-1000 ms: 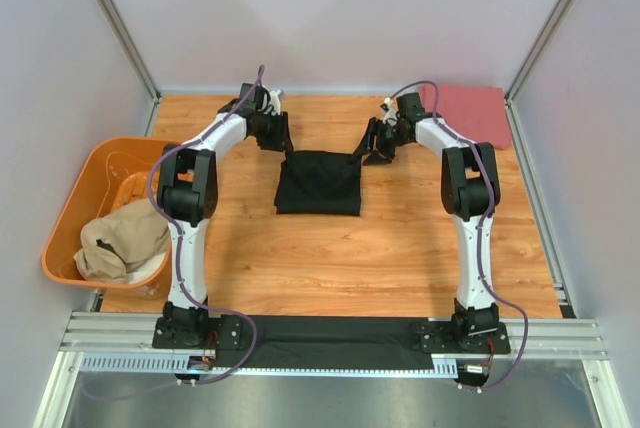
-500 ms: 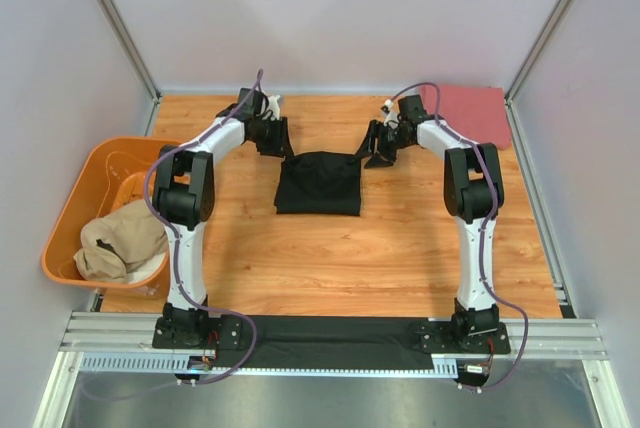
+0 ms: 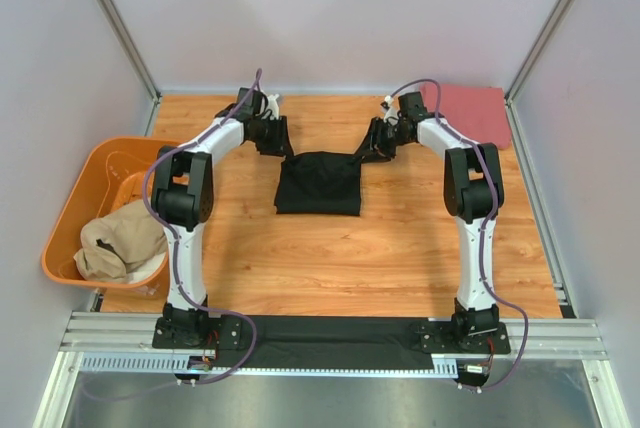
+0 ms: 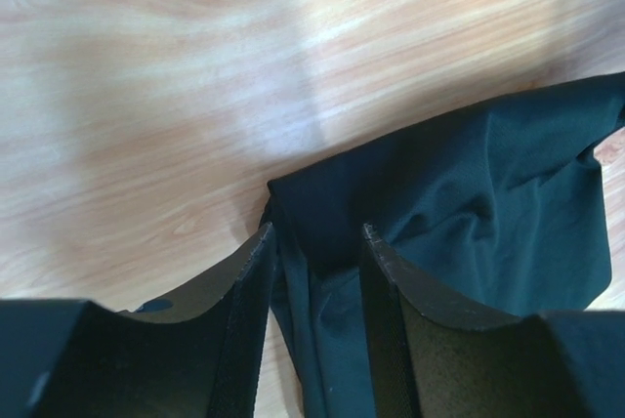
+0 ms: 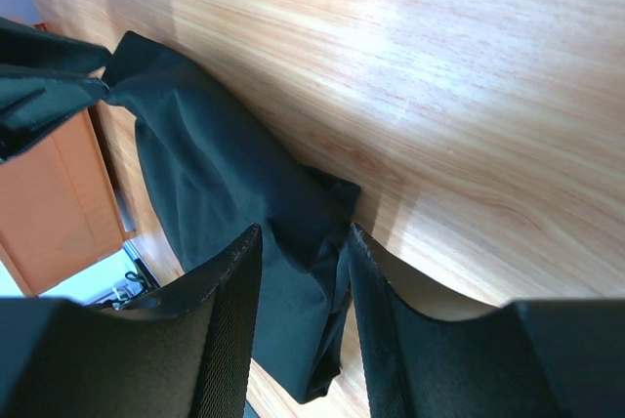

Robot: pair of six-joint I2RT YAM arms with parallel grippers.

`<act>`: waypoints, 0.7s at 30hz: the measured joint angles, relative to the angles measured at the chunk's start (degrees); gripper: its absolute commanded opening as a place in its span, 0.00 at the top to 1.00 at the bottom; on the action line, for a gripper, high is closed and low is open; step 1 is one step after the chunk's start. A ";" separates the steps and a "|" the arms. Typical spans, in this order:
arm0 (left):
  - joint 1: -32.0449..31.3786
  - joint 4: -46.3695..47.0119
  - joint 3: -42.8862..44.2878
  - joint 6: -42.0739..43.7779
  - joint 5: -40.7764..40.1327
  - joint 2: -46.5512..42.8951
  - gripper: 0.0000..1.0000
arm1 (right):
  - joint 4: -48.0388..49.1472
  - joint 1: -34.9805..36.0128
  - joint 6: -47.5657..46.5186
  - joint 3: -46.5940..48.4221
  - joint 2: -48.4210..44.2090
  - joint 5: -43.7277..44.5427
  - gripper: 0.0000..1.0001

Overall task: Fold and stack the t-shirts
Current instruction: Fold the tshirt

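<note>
The tan shirt (image 3: pixel 120 238) sits bundled in the orange tub (image 3: pixel 72 210) at the near left. The black shirt (image 3: pixel 318 183) lies partly folded in the middle of the surface (image 3: pixel 330 258), its near hem flat and free. The likely trouble starts with that hem: if the far corners are lifted unevenly, it could drag and pull the fold open. If only a thin lip of cloth is caught, a corner could slip out and the fold would land skewed. At the shirt's far edge the left fingers (image 3: pixel 280 143) stand apart astride the far left corner. Cloth is bunched in the gap and brushes both inner faces, but it is not pinched. The right fingers (image 3: pixel 375 146), at the far right corner, are likewise spread, with a pointed flap of cloth between them. Neither side shows a firm grip. Beyond them the pinkish-red shirt (image 3: pixel 468 113) lies flat in the far right corner, well apart.
</note>
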 measured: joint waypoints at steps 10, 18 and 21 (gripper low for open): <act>-0.02 2.56 -5.51 -0.37 -0.35 -5.64 0.50 | 0.70 0.00 0.50 0.98 0.11 -0.63 0.58; -0.02 3.28 -5.25 -0.96 0.15 -5.38 0.51 | 0.79 0.00 0.85 2.05 1.81 -0.98 0.58; -0.02 2.54 -3.23 -0.83 0.11 -4.35 0.52 | 0.70 0.00 0.87 2.08 1.97 -1.03 0.59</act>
